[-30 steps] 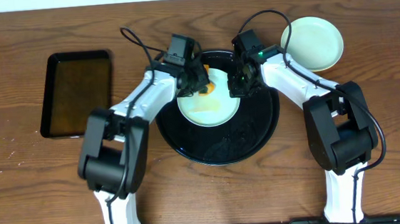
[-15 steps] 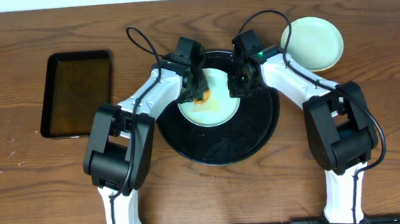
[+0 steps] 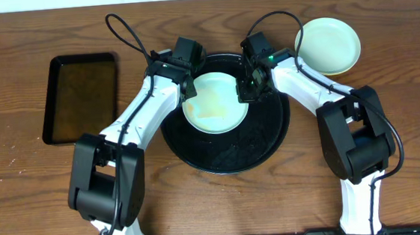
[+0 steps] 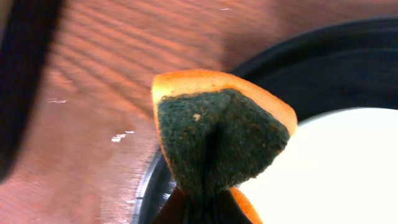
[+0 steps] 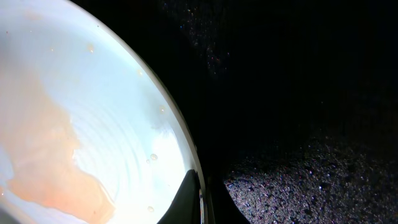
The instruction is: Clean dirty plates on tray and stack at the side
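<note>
Pale mint-blue round plate, marked with a thin orange-brown sauce smear, lies flat on the large round black tray, directly between my two claws. I judge it light and stiff. Its smooth face is made slicker by the wet sauce, so it would likely skate on the tray under a sideways scrub. The thin raised rim looks like the only sensible hold.

My right claw has that hold: its jaws are pinched narrow on the plate's right rim, and one finger shows against it in the wrist view. My left claw sits at the plate's far-left edge, clamped on a folded orange sponge with a dark green scouring face. The sponge hangs over the tray's rim beside the plate; whether it touches the plate I cannot tell.

Both arms reach forward, elbows out, wrists turned inward toward each other. Well beyond my right claw, on the wooden table, rests a pale yellow round plate. Whether another lies under it I cannot tell.
</note>
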Controlling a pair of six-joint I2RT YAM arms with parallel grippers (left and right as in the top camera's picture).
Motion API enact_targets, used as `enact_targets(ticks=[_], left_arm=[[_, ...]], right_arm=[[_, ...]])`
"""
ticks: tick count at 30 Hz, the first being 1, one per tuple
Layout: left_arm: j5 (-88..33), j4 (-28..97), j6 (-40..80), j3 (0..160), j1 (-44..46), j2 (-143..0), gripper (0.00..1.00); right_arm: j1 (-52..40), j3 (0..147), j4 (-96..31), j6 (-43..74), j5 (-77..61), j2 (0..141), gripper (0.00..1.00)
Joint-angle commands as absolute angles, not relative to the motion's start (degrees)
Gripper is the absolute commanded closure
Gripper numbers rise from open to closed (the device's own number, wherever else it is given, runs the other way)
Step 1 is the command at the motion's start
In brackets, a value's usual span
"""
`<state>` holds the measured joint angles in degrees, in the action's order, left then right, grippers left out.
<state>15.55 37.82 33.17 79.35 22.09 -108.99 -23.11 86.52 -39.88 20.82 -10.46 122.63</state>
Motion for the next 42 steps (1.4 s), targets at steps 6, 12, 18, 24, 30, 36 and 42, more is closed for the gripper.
enact_targets(ticks=[6,12,18,24,30,36,42], left_arm=[[-10.76,31.20,33.30,78.59,22.90,-113.03,0.92],[-17.37,31.38,33.26,78.54,24.58,-119.37,0.92],[-11.22,35.48,32.60,78.56,24.03,-119.68,0.93],[13.02,42.39,32.60,78.70,23.38,-118.78,0.93],[29.85,43.86,32.62,79.11,23.38,-114.80,0.93],[29.36,44.66,35.92,79.26,23.38,-106.41,0.93],[23.53,46.98,35.62,79.26,23.35,-97.86,0.93]], right_arm=[[-22.92,85.12,-41.12,21.43,-5.37,125.14,0.99],[-22.92,85.12,-41.12,21.41,-5.37,125.14,0.99],[-22.92,85.12,-41.12,21.41,-5.37,125.14,0.99],[-22.92,85.12,-41.10,21.41,-5.37,125.14,0.99],[-22.92,85.14,-41.10,21.43,-5.39,125.14,0.99],[-22.92,85.56,-41.82,21.41,-5.39,122.96,0.99],[-22.92,85.89,-42.30,20.91,-4.47,114.76,0.99]])
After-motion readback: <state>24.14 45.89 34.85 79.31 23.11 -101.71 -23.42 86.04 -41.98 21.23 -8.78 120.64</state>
